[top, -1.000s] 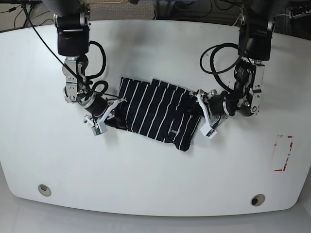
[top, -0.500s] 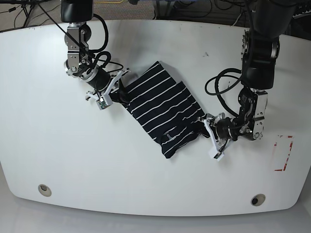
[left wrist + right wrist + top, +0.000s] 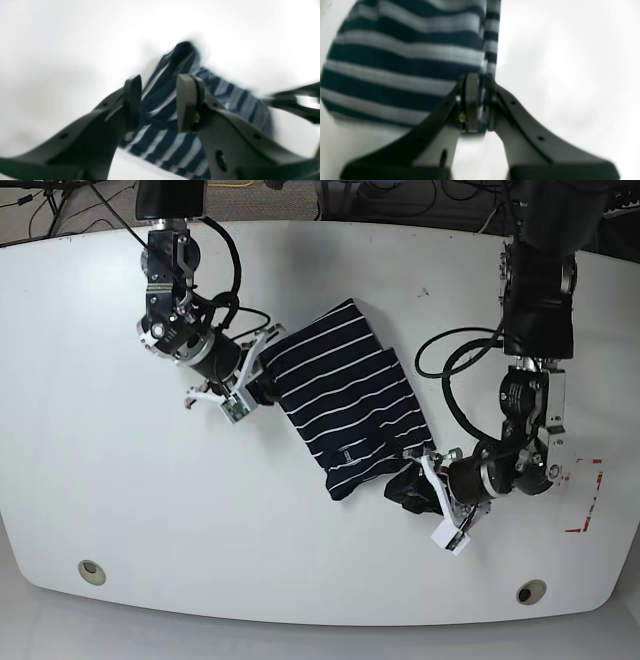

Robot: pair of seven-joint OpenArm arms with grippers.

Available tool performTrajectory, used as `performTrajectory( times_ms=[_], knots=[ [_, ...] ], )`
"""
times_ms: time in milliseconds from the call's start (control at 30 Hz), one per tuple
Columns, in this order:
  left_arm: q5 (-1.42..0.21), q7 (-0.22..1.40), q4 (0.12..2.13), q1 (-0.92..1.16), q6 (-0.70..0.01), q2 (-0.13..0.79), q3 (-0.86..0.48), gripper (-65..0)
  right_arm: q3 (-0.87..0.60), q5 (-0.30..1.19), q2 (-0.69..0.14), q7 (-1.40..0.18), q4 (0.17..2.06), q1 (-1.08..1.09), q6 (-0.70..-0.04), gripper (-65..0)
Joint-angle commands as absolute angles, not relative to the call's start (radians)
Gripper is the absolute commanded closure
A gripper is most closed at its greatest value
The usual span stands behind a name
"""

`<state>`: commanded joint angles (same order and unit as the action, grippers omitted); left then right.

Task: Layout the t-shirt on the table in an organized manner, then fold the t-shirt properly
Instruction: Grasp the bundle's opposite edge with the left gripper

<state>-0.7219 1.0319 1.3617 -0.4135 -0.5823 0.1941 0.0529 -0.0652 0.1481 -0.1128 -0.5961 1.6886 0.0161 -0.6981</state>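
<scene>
Striped t-shirt (image 3: 345,410) bunched on the white table (image 3: 100,480), between both arms. Right gripper (image 3: 477,102) pressed together, pinching a shirt edge. Left gripper (image 3: 157,102) spread apart, shirt lying beneath its fingers, not squeezed. Could slip loose on the left and stay crumpled if pulled from one side only. No boxes or bins around.

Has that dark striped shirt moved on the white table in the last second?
Yes. The soft dark white-striped t-shirt has swung diagonal, its lower end now farther from the red-and-white tape rectangle on the white table.
</scene>
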Motion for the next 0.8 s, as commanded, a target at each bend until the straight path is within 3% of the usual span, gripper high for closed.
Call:
performTrajectory(
  times_ms=[433, 600, 800],
  knots=[
    [-0.766, 1.05, 1.451, -0.139, -0.578, 0.128, 0.042, -21.8, 0.074, 0.145, -0.064, -0.576, 1.438, 0.151, -0.698, -5.2],
    [-0.704, 1.035, 1.38, -0.127, -0.578, 0.097, 0.041, -21.8, 0.076, 0.145, -0.062, -0.449, 1.357, 0.143, -0.698, -5.2],
    [-0.604, 0.915, 1.231, -0.173, -0.578, 0.053, 0.044, -21.8, 0.074, 0.147, -0.096, -0.438, 1.307, 0.125, -0.654, -5.2]
  ],
)
